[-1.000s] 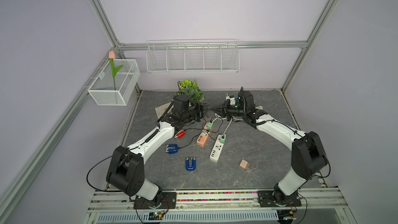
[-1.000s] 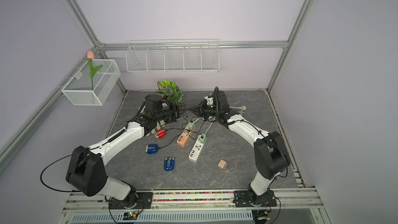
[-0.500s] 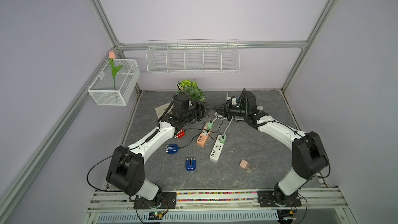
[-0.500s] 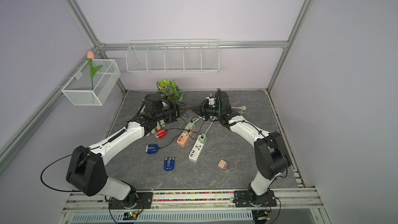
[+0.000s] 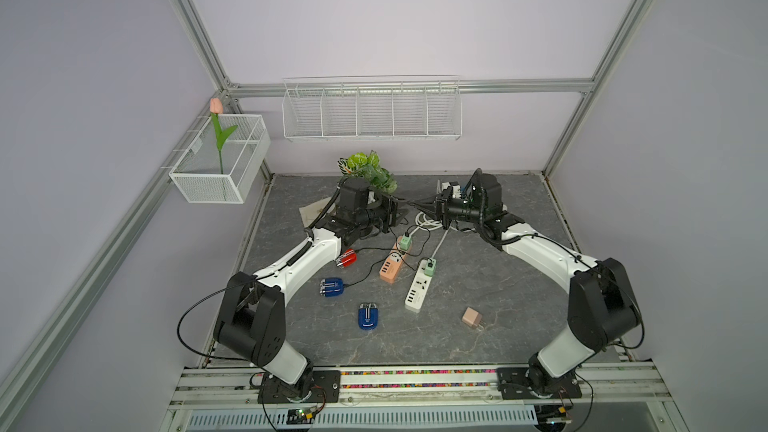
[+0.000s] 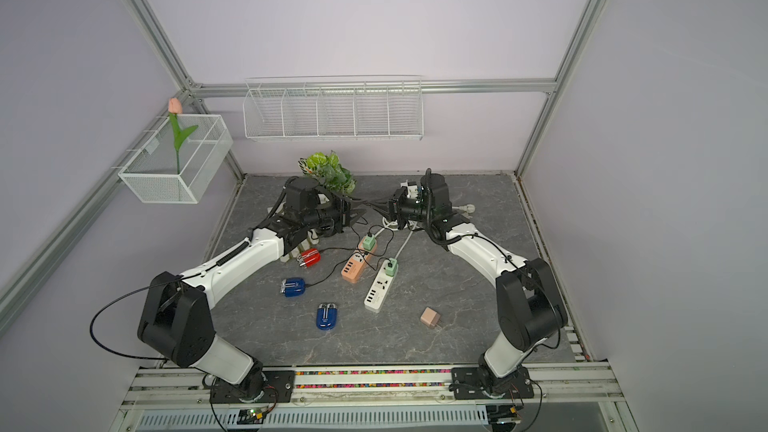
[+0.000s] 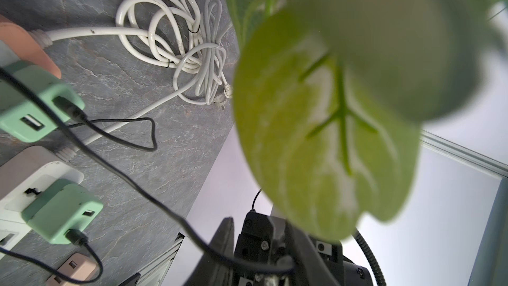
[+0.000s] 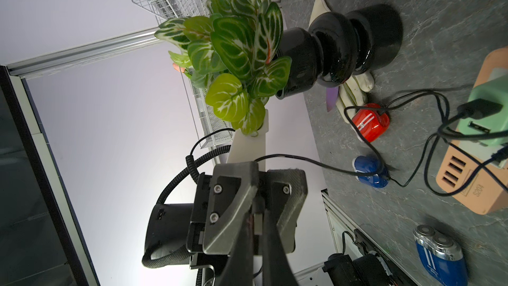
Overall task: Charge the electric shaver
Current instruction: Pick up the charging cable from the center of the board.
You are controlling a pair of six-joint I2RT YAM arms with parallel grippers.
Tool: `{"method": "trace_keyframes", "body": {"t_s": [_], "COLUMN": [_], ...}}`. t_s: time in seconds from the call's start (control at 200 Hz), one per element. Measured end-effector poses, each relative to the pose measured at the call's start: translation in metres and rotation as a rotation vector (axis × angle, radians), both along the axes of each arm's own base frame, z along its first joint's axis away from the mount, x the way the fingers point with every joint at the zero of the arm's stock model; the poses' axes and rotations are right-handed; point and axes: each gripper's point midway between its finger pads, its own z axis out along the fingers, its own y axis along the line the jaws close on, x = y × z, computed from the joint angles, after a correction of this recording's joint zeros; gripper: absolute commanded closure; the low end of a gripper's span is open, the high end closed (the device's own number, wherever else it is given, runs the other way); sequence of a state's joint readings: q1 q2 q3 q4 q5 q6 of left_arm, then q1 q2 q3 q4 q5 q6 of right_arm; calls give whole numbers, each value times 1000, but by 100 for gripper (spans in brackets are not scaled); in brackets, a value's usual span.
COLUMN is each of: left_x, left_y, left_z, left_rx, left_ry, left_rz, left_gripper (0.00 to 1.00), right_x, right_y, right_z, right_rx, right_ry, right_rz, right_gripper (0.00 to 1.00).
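Electric shaver (image 5: 368, 317), the one with no lead: oval shell of glossy blue plastic, white stripes, twin round metal heads. It lies flat on the grey, stone-veined table (image 5: 478, 297), well apart from both grippers, on their base side.

Right gripper (image 5: 415, 205): jaws pinched tight on the end of a thin black cable (image 7: 154, 202), held in the air.

Left gripper (image 5: 402, 209): tip to tip with the right one. Its angular grey fingers (image 8: 233, 188) stand a narrow gap apart; whether they touch the cable cannot be told.

Below the two grippers: matte peach power strip (image 5: 390, 270), rectangular, with a mint green adapter (image 5: 405, 241) plugged in. Just beside it lies a white strip (image 5: 417, 290).

A second blue shaver (image 5: 331, 287) and a red shaver (image 5: 346, 258), each with a black lead, lie nearer the left gripper.

Just behind the left gripper stands a veined leafy plant (image 5: 368, 166) in a glossy black pot (image 8: 343, 48).
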State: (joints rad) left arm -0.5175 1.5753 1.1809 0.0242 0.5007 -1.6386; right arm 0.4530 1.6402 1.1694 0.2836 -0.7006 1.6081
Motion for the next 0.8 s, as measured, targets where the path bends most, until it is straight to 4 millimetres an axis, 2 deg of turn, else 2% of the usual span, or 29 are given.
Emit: {"method": "trace_keyframes", "body": {"t_s": [0.165, 0.48, 0.645, 0.8], "left_x": [0, -3, -3, -2], "left_y": [-4, -9, -9, -9], "left_z": [9, 12, 12, 14], "left_rx": [-30, -57, -66, -72], "left_ry": [-27, -41, -39, -46], "left_rz": [-17, -40, -34, -32], "left_gripper": [77, 85, 100, 100], "right_x": [-1, 4, 6, 6], "right_y": [0, 2, 1, 1], "right_z": [-3, 4, 4, 6], "right_rx": [-1, 22, 31, 38], "right_ry": [2, -17, -3, -2], "right_rz": [-1, -7, -12, -16], "right_gripper": [93, 93, 93, 93]}}
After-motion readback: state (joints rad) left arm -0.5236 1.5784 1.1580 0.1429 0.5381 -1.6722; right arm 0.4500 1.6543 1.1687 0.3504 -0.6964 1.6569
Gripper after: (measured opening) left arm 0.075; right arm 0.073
